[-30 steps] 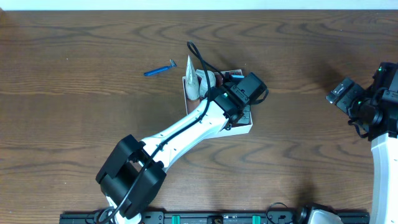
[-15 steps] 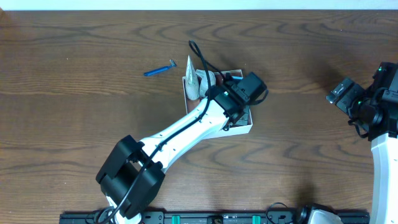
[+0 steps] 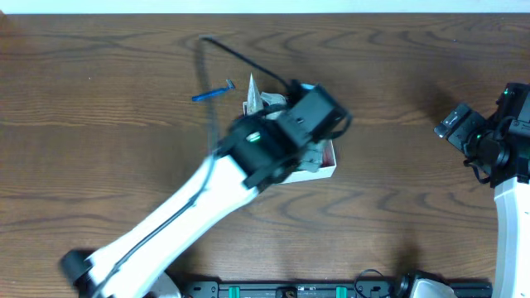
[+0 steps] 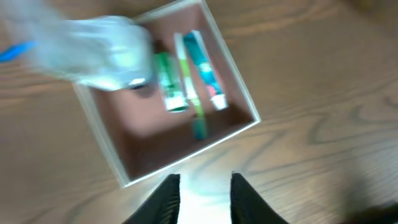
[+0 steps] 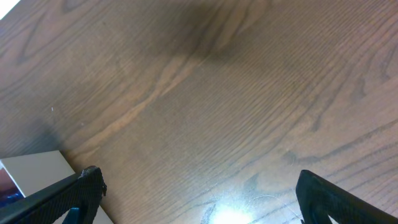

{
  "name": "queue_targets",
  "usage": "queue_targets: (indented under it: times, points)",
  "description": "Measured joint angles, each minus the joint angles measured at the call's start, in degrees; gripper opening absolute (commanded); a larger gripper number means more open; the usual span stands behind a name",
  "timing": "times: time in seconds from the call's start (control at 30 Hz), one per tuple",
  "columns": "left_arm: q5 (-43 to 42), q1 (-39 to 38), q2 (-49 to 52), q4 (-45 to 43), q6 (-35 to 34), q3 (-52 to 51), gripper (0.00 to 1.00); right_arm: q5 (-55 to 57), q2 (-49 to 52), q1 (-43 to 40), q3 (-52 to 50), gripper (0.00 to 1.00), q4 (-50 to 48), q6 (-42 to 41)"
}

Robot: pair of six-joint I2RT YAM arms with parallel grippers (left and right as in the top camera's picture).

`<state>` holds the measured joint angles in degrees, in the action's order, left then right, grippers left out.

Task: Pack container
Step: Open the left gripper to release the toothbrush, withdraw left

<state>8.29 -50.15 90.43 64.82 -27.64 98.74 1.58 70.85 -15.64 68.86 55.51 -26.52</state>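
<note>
The container [image 4: 186, 154] is a shallow white-walled box with a reddish-brown inside. In it lie a green tube [image 4: 169, 84], a green toothbrush [image 4: 194, 99] and a teal toothpaste tube [image 4: 207, 68]. A blurred pale tube [image 4: 93, 50] leans over its far left corner. My left gripper [image 4: 204, 186] hovers high above the box, open, with nothing between the fingers. In the overhead view my left arm [image 3: 265, 145] hides most of the container [image 3: 325, 172]. My right gripper [image 5: 199, 186] stands wide open over bare wood at the right [image 3: 457, 124].
A blue razor [image 3: 214, 92] lies on the wood table left of the box, beside the pale tube's tip [image 3: 252, 85]. My left arm's black cable [image 3: 240, 56] arcs over the table behind the box.
My left arm has risen and drawn back from the box, blurring in the overhead view; its jaws have parted a little. The cable swung left. The right arm has not moved.
</note>
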Motion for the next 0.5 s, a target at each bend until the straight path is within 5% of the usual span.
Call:
queue_targets:
  times: [0.3,0.5]
  points:
    - [13.1,6.8,-8.0,5.5,0.9,0.0,0.74,0.0,0.0,0.0,0.0,0.99,0.0,0.0]
    - [17.9,17.1,-6.4,2.9,0.6,0.0,0.79,0.0,0.0,0.0,0.0,0.99,0.0,0.0]
